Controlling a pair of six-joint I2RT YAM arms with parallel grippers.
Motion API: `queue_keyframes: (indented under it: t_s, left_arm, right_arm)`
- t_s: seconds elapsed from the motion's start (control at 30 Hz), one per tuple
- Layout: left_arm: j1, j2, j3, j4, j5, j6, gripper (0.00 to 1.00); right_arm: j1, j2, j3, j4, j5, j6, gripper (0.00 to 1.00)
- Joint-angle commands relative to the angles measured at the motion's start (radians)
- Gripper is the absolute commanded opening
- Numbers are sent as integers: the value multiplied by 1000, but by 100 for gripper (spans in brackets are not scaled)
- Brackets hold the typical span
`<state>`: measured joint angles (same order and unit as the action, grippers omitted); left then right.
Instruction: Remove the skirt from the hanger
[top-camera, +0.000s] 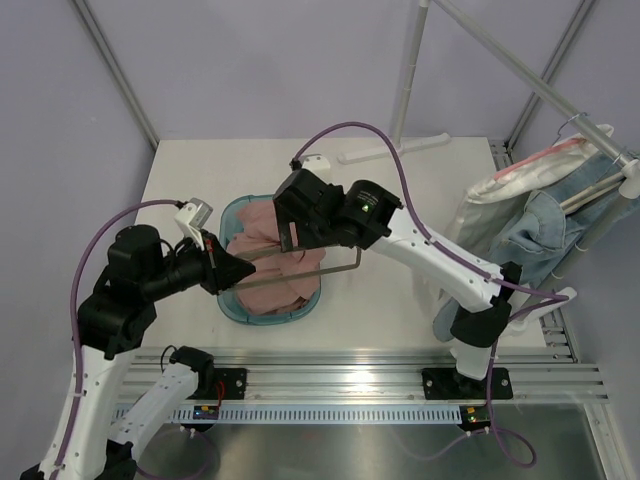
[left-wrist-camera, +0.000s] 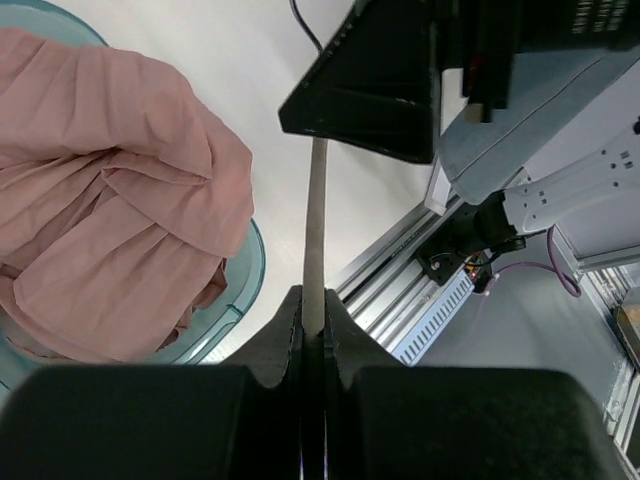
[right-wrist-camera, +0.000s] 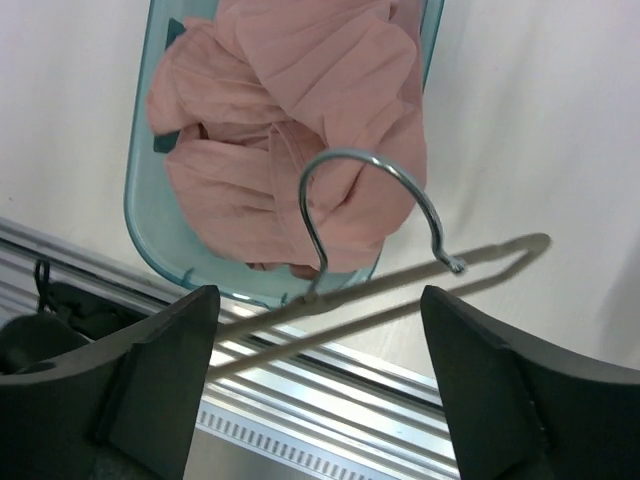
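Skirt (top-camera: 268, 250) lies bunched in the tub (top-camera: 232, 308) toward the table's (top-camera: 400, 310) near edge, apparently free of the hanger (top-camera: 300, 276). Left gripper (left-wrist-camera: 313, 318) is pinched tight on the hanger; right gripper (right-wrist-camera: 320, 335) hangs spread above the hook (right-wrist-camera: 370, 160). Best carry the hanger sideways, level, so the hook misses the cloth. Count: one skirt, one hanger, one tub, two grippers.

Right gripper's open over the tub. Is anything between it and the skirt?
Yes: the hanger, clamped by the left gripper, crosses in front of the open right gripper. Its hook and bars sit between that gripper and the skirt in the teal tub. Nothing else visible intervenes.
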<state>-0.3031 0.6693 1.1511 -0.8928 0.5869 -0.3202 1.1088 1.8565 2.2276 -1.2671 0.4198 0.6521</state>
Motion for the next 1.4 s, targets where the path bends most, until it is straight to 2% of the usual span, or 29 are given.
queue_keyframes:
  t_s: [0.0, 0.07, 0.23, 0.33, 0.37, 0.4, 0.43, 0.47, 0.5, 0.53, 0.57, 0.7, 0.77, 0.83, 0.93, 1.07, 1.27, 1.37]
  left_arm:
    - [-5, -10, -19, 69, -29, 10, 0]
    - [-4, -7, -31, 103, -32, 3, 0]
    - [-4, 42, -31, 186, -9, -11, 0]
    - [-7, 79, -13, 261, -2, -23, 0]
    - [-8, 107, -7, 308, -4, -26, 0]
    - [-14, 122, 8, 336, -4, -33, 0]
    - [-17, 139, 15, 368, -4, -52, 0]
    - [-24, 177, 25, 434, -7, -63, 0]
    - [-43, 197, 47, 465, -13, -77, 0]
    - [-57, 219, 64, 495, -44, -91, 0]
    - [-100, 269, 87, 514, -70, -88, 0]
    - [-209, 407, 243, 543, -225, -62, 0]
    - [-273, 452, 314, 584, -335, -65, 0]
    - [-326, 519, 360, 607, -489, -24, 0]
    - [-401, 637, 450, 693, -634, 7, 0]
    - [-439, 793, 579, 739, -706, 32, 0]
    - [-508, 1062, 893, 727, -776, 128, 0]
    - [-531, 1134, 1015, 741, -811, 153, 0]
  right_arm:
    - [-1, -111, -45, 18, -33, 0, 92]
    - [8, -172, -104, 28, -36, 6, 99]
    - [49, -345, -200, 57, -3, 35, 99]
    - [82, -489, -238, 121, -44, 23, 99]
    - [83, -587, -302, 167, -137, -1, 94]
    - [86, -646, -348, 295, -188, -12, 90]
    - [85, -702, -409, 363, -244, -17, 82]
    - [86, -821, -537, 435, -294, -23, 37]
    - [85, -877, -598, 543, -375, -20, 7]
    - [86, -920, -647, 560, -384, -10, 0]
    - [85, -980, -708, 540, -383, 4, 0]
    - [86, -1028, -781, 381, -309, 63, 0]
    - [86, -1051, -839, 362, -309, 92, 0]
    - [85, -1077, -885, 377, -315, 109, 0]
    - [86, -1143, -991, 466, -334, 129, 0]
    - [86, -1163, -1011, 466, -311, 142, 0]
    - [85, -1191, -1007, 426, -276, 158, 0]
    - [86, -1212, -1023, 417, -269, 173, 0]
